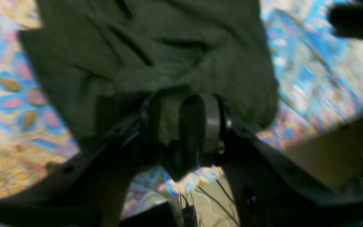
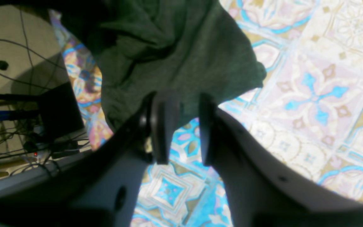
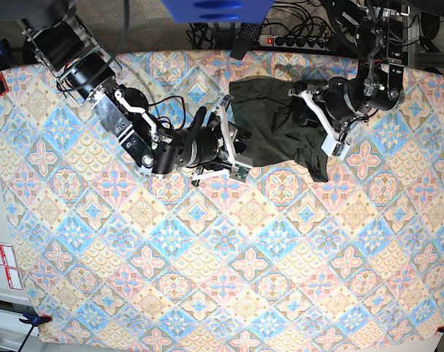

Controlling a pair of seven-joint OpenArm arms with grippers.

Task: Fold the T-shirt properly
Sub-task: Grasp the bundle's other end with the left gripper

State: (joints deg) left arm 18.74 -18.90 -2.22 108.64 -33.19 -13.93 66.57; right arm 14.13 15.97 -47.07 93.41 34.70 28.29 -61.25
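Only the base view shows the olive shirt's whole jutting tip.

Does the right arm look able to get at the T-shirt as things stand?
Probably yes: the right claw hangs open near one edge of the T-shirt, with nothing between them. The left claw is over another part of the shirt, so it seems not to block that edge.
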